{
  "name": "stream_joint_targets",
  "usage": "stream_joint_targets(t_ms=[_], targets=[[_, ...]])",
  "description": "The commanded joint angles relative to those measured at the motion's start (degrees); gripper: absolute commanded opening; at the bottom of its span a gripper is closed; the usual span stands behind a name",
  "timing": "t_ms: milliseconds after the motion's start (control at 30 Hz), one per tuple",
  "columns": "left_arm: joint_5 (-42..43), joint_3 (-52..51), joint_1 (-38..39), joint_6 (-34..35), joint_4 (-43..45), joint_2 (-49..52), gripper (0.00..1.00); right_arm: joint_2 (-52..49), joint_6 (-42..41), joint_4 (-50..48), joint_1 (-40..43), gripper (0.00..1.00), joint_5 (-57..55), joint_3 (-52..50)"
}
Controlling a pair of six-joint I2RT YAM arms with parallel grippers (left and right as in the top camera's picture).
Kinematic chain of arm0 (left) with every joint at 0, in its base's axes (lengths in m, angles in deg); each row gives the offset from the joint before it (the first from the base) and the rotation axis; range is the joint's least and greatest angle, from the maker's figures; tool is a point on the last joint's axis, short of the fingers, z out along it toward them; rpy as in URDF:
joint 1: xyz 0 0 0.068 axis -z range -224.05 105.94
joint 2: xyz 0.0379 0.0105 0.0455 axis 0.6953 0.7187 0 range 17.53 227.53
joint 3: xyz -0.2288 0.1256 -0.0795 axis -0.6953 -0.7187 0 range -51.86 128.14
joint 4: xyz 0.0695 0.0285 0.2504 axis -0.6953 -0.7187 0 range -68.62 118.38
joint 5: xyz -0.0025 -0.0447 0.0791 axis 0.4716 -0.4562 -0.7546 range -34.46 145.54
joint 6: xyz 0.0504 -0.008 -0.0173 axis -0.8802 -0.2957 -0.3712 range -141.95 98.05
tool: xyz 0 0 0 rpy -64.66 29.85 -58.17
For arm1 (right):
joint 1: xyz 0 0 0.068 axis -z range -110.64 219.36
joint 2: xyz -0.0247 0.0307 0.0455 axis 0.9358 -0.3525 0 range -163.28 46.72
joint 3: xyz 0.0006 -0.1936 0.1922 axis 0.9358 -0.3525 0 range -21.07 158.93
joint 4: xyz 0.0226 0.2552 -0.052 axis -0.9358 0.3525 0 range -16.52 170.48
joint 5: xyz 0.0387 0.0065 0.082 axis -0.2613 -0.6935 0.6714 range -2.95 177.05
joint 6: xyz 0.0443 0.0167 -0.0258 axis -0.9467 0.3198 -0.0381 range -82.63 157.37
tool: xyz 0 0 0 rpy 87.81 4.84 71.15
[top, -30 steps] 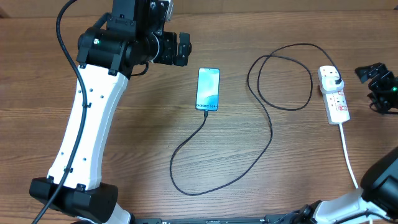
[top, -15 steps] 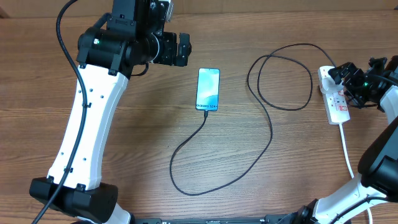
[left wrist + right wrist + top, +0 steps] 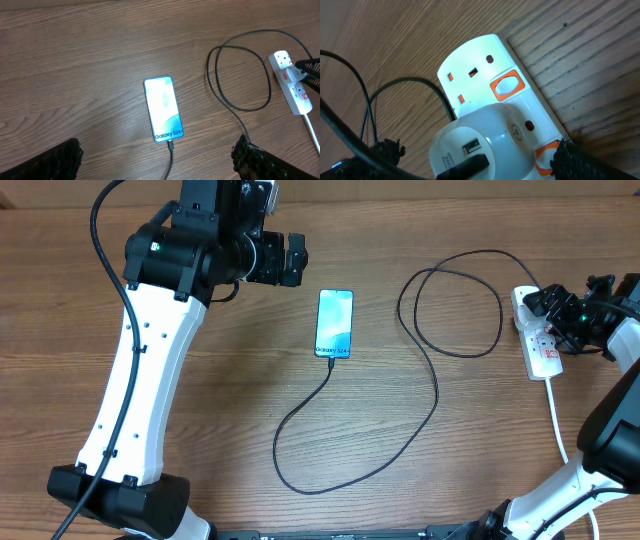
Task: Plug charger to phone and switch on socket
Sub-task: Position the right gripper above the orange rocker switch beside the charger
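Note:
The phone (image 3: 335,323) lies lit cyan in the middle of the table, also in the left wrist view (image 3: 163,107). The charger's black cable (image 3: 436,385) has its small tip in the phone's bottom edge (image 3: 170,146). It loops over to a white adapter (image 3: 480,137) plugged into the socket (image 3: 546,352). My right gripper (image 3: 553,318) hovers open low over that adapter, its fingers (image 3: 570,160) either side of it, one beside an orange-rimmed switch (image 3: 546,154). My left gripper (image 3: 291,258) hangs open up and left of the phone.
The socket's thick white cord (image 3: 560,435) runs toward the table's front right. The left arm's white link (image 3: 140,380) crosses the left side. A second orange-rimmed switch (image 3: 507,85) sits by the socket's free outlet.
My right gripper came in from the far right edge and now sits over the socket's adapter end. The left arm, phone and cable have not moved.

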Motion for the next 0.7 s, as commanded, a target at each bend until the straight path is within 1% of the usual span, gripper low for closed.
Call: stream_joint_targets(t_ms=[0,367,667], targets=[[-0.1,0.3,-0.1,-0.4,-0.2,-1.5,1.0,-0.6,2.0,-0.3,-0.2,1.0,2.8,0.4],[-0.1,0.3,-0.1,-0.4,-0.2,-1.5,1.0,-0.6,2.0,1.8,-2.6,1.0,2.7,0.4],[0.2,0.3,-0.1,-0.4,-0.2,-1.5,1.0,-0.7,0.9,3.1,-2.6,1.0,2.7,0.4]])
